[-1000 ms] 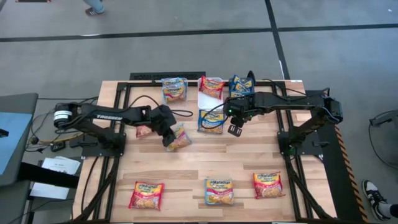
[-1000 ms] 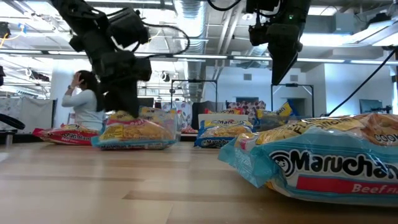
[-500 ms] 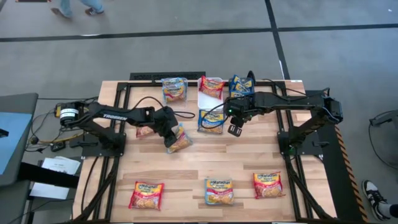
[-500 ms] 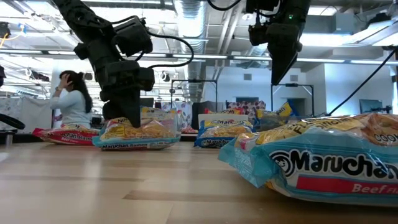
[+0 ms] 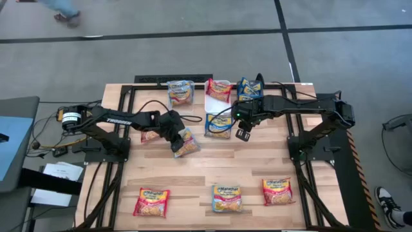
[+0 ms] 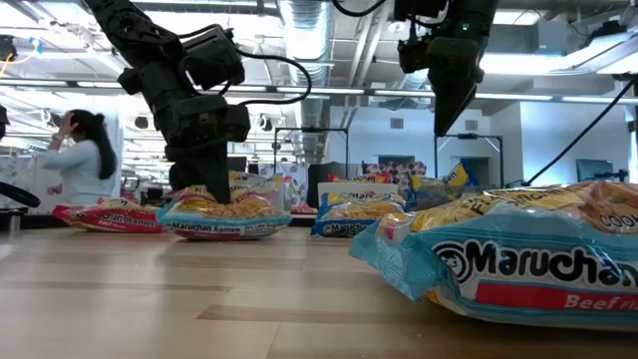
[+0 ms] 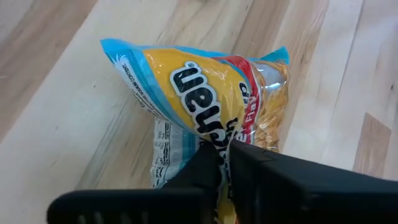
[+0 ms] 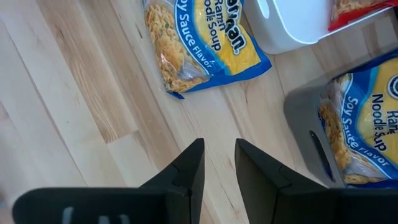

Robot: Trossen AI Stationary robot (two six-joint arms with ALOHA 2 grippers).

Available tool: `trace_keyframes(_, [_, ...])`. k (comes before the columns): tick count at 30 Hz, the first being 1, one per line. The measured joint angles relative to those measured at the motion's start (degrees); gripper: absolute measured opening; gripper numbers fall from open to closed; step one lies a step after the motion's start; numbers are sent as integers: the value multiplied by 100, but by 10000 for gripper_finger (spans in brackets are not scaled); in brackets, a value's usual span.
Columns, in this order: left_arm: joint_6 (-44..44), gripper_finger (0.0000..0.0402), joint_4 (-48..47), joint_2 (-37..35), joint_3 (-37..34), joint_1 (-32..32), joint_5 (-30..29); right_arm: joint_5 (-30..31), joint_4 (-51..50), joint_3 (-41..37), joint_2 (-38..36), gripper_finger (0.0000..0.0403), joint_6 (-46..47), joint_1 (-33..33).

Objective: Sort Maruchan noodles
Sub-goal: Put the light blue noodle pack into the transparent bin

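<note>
From above, the left gripper [image 5: 179, 143] sits near the table's [image 5: 257, 169] centre, pinched closed on the edge of a light-blue and yellow packet [image 5: 187, 145] that lies at about 4 o'clock from the wrist. The right gripper [image 5: 243, 134] hangs over bare wood at roughly 3 to 4 o'clock from a dark-blue packet [image 5: 219, 126], holding nothing, its fingers a narrow gap apart. 3 more packets lie along the near edge, and others stand in the bins [image 5: 218, 95] at the far side. In the low view the left gripper [image 6: 211, 189] presses down into the top of the packet [image 6: 225, 215], which rests flat on the table, while the right gripper [image 6: 449, 125] hovers high above the surface. The left wrist view shows the fingers [image 7: 208, 168] closed on a thin fold of wrapper, the packet [image 7: 205, 93] puffed with air, glossy, with noodle bumps showing through a clear window. That grip looks slight: I judge the slick film could slide out on lifting, or the packet could swing and drop, since only a crease is caught. The right wrist view shows the narrow-set fingers [image 8: 186, 171] empty above wood, the dark-blue soy sauce packet [image 8: 208, 43] beyond them, beside a white bin [image 8: 292, 25] and a grey bin [image 8: 311, 134] holding another.
</note>
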Motion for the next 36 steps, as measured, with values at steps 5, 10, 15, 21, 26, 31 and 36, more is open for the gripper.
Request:
trace_keyframes(5, [78,2,160,-11,-2,-58,-18,2,2,0,0,113,0,0])
trace_keyframes(10, [250,0,307,-269,-24,-223,-188,7,9,0,0,113,0,-7])
trace_keyframes(15, [490,0,347,-750,-24,-297,-663,28,200,0,0,113,-11,-36])
trace_keyframes(21, [1489,0,398,-1420,-24,-211,-2128,42,434,0,0,113,-9,-177])
trace_keyframes(26, [2781,0,647,-1895,-15,114,-3516,42,523,0,0,113,-9,-362])
trace_keyframes(31, [3963,0,1220,-2065,-13,633,-3766,42,664,0,0,113,-9,-537])
trace_keyframes(36, [5045,0,1351,-2061,-13,1074,-3724,39,710,0,0,113,-28,-699])
